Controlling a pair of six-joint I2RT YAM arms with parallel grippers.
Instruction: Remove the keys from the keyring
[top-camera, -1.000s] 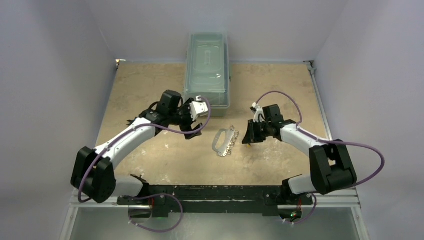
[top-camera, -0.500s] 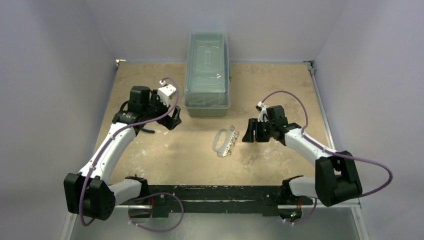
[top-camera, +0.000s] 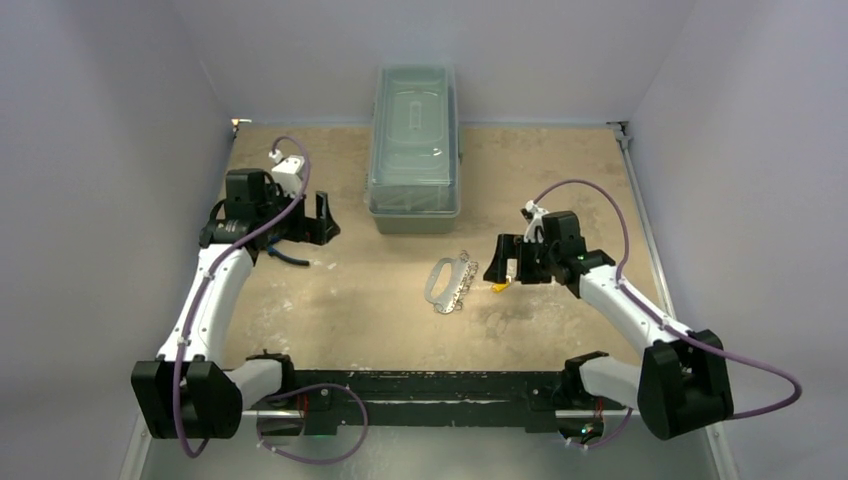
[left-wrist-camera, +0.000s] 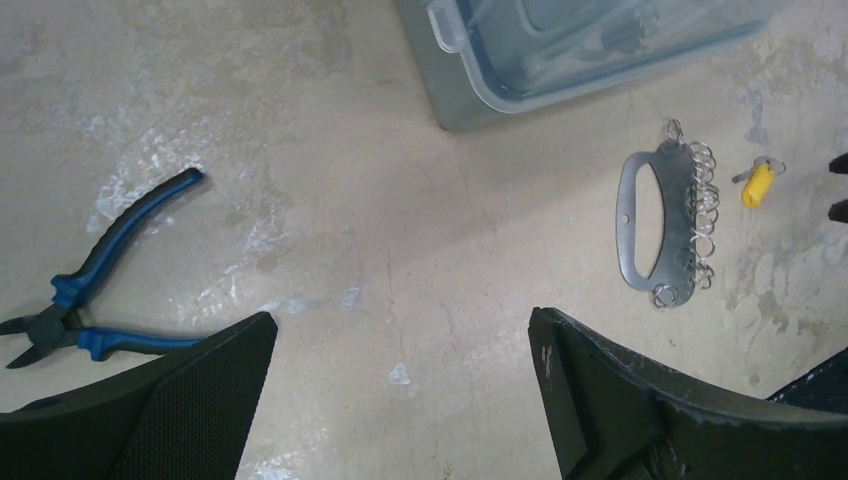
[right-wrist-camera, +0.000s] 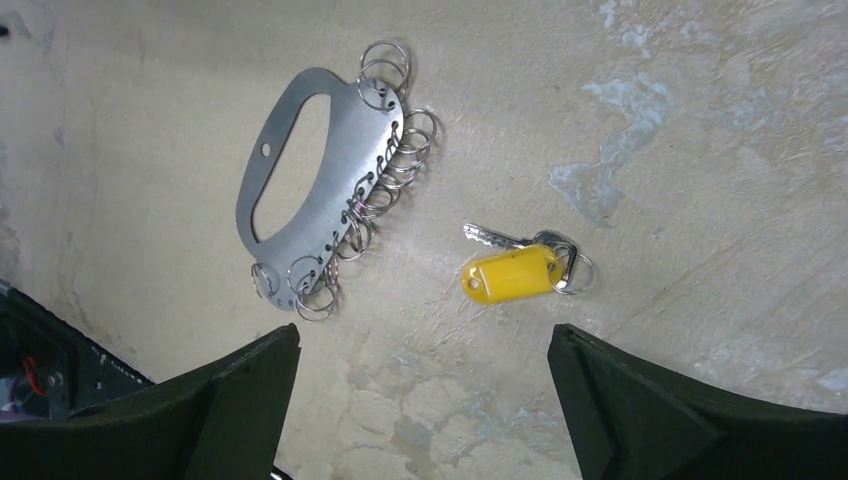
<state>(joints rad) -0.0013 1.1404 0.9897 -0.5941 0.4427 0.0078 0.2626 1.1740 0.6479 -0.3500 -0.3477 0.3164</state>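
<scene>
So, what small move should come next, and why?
Probably just lift the right fingers away: they hang open and empty, the yellow-tagged key already lies apart from the keyring, which seems to hold no other key.

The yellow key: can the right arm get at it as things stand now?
Probably yes: the yellow key lies free, apart from the keyring, and the open right gripper hangs right over it with nothing between.

I'm seeing pale lilac walls (top-camera: 120, 100) boxing in a scuffed tan tabletop (top-camera: 330, 310) on 3 sides, soft light falling evenly, clear lidded bin (top-camera: 414, 130) sitting at back.
</scene>
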